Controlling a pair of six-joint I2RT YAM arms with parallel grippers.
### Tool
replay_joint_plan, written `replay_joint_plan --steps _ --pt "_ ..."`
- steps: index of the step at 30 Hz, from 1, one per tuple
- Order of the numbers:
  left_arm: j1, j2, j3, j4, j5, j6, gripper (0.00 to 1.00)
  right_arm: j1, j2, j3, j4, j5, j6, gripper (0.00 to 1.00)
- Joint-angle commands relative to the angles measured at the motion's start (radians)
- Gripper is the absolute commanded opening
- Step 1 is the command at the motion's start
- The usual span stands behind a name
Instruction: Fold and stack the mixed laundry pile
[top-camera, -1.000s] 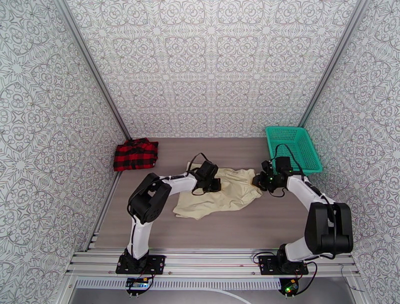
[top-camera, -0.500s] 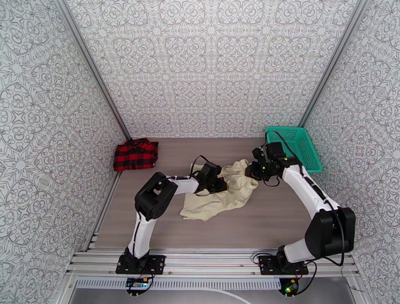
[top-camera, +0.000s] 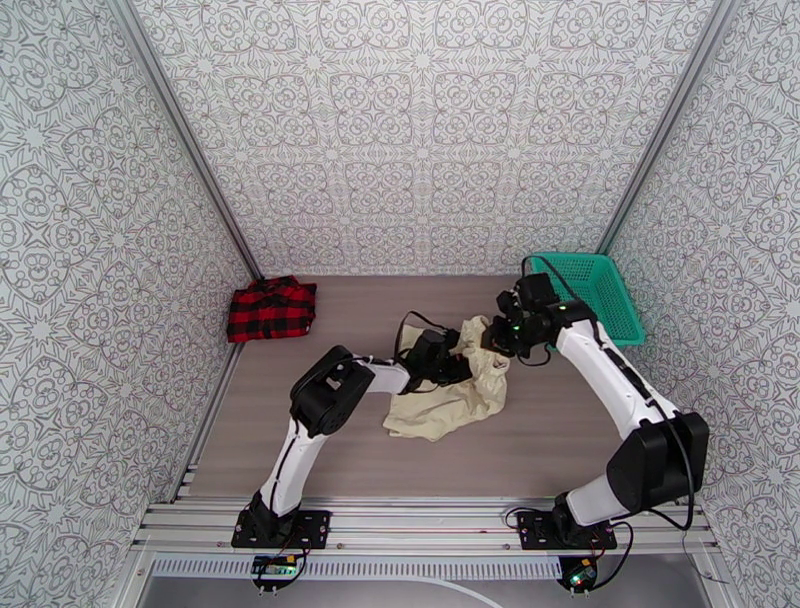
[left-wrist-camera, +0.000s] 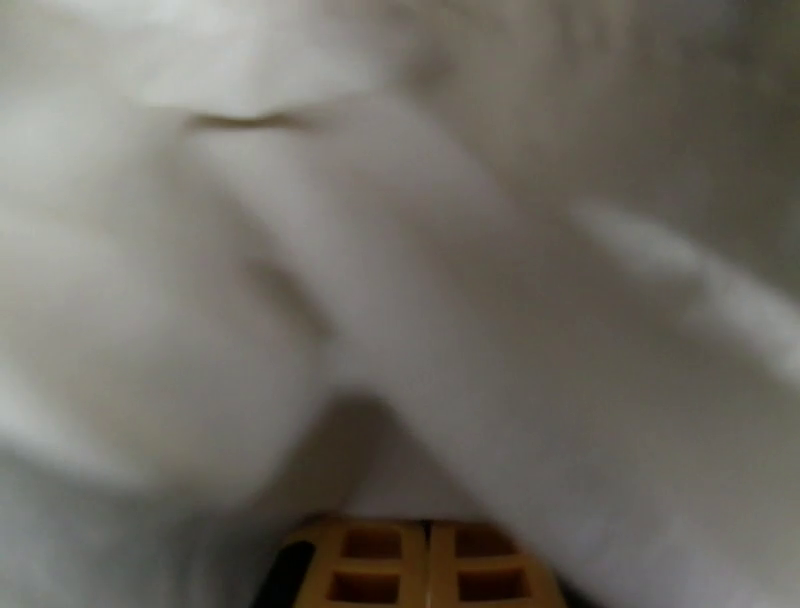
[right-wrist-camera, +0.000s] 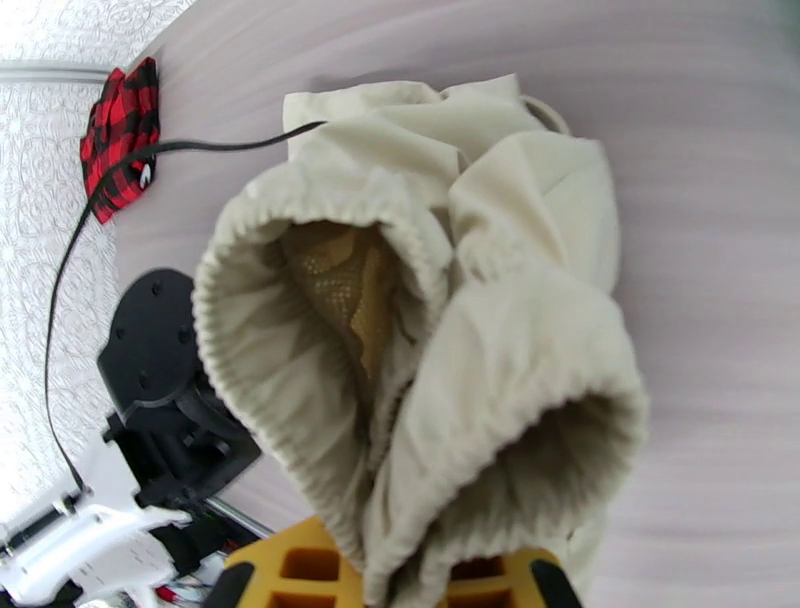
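Top view: bright, even, diffuse from overhead; crisp throughout; faint soft shadow along near edge of cream cloth (top-camera: 447, 405). Left wrist: badly blurred, cream cloth too close for focus, pale washout over upper folds, dim grey lower down. Right wrist: cream cloth sharp at centre, deep shade inside its folds; table (right-wrist-camera: 700, 150) beyond cloth motion-smeared; wall (right-wrist-camera: 25, 300) left of cloth bowed by wide-angle distortion.

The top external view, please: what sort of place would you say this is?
Probably a robot test cell, not a home: patterned panels enclose the table, aluminium rails edge it, and a left arm and right arm are bolted at its near edge.
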Motion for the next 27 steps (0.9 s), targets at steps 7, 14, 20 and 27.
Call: replay_joint_plan --steps 7,14,20,27 --pt "0.067 -0.228 -0.167 0.022 0.001 0.026 0.14 0.057 0.093 0.064 0.091 0.091 0.254 0.0" --pt "0.136 -0.41 -0.341 -0.118 -0.062 0.135 0.14 0.073 0.119 0.118 0.091 0.11 0.318 0.0" --pt "0.175 -0.593 -0.477 -0.371 -0.178 0.272 0.14 0.132 0.183 0.167 0.11 0.146 0.379 0.0" --pt "0.206 -0.718 -0.628 -0.466 -0.223 0.295 0.13 0.217 0.296 0.257 0.11 0.211 0.425 0.0"
